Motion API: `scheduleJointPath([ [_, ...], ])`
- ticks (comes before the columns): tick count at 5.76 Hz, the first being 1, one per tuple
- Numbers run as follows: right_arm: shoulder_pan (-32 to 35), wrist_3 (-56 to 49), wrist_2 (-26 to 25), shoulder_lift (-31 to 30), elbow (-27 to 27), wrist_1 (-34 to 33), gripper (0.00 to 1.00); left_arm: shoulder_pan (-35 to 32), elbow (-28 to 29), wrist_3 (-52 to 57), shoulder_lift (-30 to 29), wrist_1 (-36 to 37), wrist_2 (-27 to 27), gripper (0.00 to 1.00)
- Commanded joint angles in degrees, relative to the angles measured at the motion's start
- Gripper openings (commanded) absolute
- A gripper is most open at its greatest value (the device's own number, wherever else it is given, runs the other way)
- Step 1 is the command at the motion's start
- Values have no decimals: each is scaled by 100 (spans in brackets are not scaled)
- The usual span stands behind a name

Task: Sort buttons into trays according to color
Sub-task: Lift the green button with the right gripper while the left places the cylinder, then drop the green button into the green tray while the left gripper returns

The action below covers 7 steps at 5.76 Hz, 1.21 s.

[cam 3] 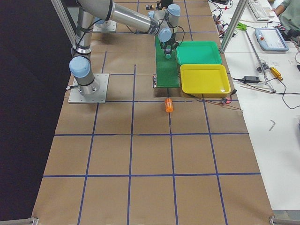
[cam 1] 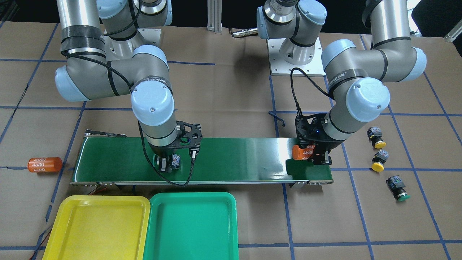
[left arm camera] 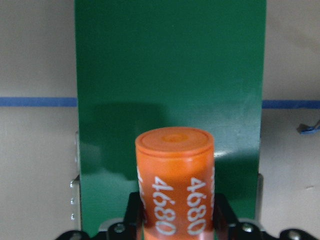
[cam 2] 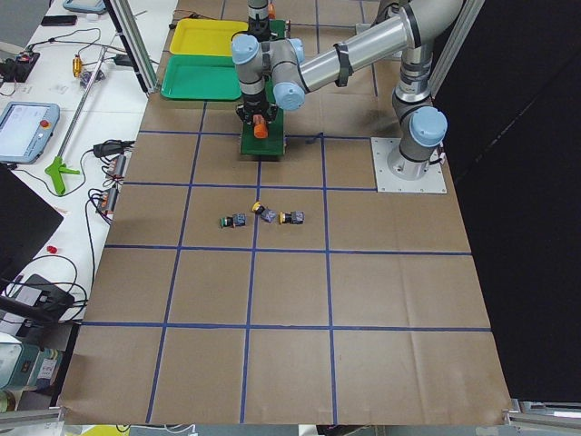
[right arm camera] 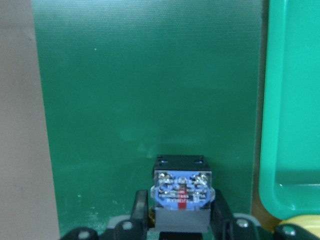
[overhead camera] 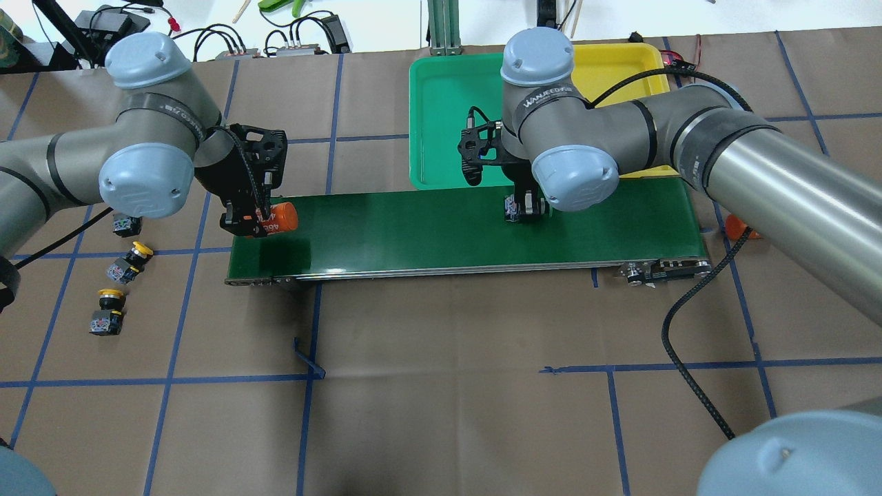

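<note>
My right gripper is closing on a button low over the dark-green conveyor belt; the button's cap colour is hidden. It also shows in the overhead view. Two yellow buttons and a green button lie on the paper beyond the belt's end on my left side. My left gripper is shut on an orange "4680" cylinder at that end of the belt. The yellow tray and the green tray stand side by side across the belt from me, with nothing in them.
A second orange "4680" cylinder lies on the paper off the belt's end on my right side. A black cable hangs from my right arm over the table. Blue tape lines grid the brown paper.
</note>
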Motion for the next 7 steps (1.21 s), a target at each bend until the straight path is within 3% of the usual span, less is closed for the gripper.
scheduleJointPath([
  [1,-230,-329,-408,-321,-24,-60,9,-75,-327,-31,121,40,7,81],
  [2,-223,-469,-350,-262,-225,-400,10,55,-268,-4,219,40,16,84],
  [3,-118,-435,-210,243,-557,-986,10,666,-320,-222,594,-56,25,86],
  [5,250,-130,299,1272,-1427,-1282,11,2229,-504,-504,808,-180,-36,90],
  [6,452,73,466,1616,-1709,-1291,31,2941,-505,-766,739,-162,-37,91],
  [7,445,23,468,1654,-1773,-1291,86,3627,-653,-795,503,-145,-37,91],
])
